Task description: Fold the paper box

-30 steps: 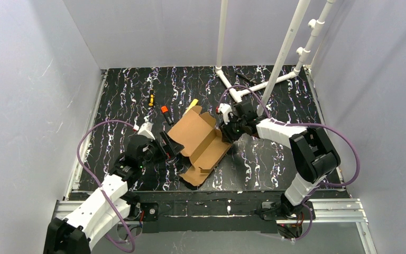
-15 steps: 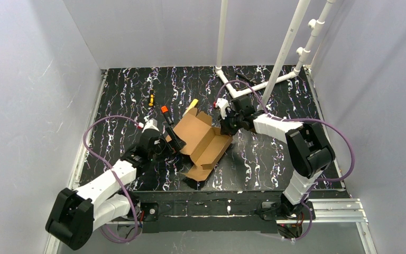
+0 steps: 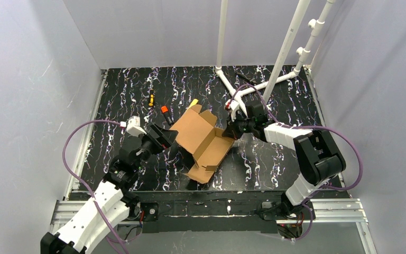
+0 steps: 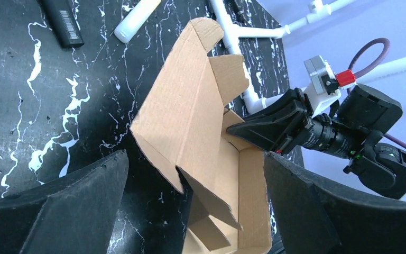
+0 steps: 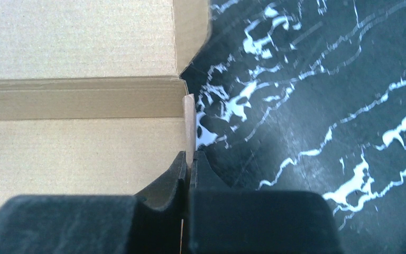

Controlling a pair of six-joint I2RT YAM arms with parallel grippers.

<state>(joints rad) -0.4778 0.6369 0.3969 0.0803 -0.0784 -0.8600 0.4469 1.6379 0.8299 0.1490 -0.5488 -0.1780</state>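
Nearest, on the left: left claw (image 3: pixel 168 140) spread wide, empty, hanging just beside the raised left flap of the paper box (image 3: pixel 201 140); half a second back pressed closer against that flap, now drawn off slightly and lifted higher. Mid-surface: box only half-formed, brown cardboard lying open on the dark marbled surface (image 3: pixel 127 90), long panel tipped up, trough and side walls creased, front flap flat toward the near edge. At its right side: right claw (image 3: pixel 231 129), half apart a second ago, now pinched together on the thin edge of the right-hand wall, cardboard sandwiched between both fingers in the wrist view. Probably means a firm anchor gained on that side, freeing the left for pushing the tall panel over. Most folds not yet made; early to middle of the job, at a guess. Farther back: orange-capped marker (image 3: pixel 165 112) and white pipe frame (image 3: pixel 232 84), close beyond the left and right claws respectively.
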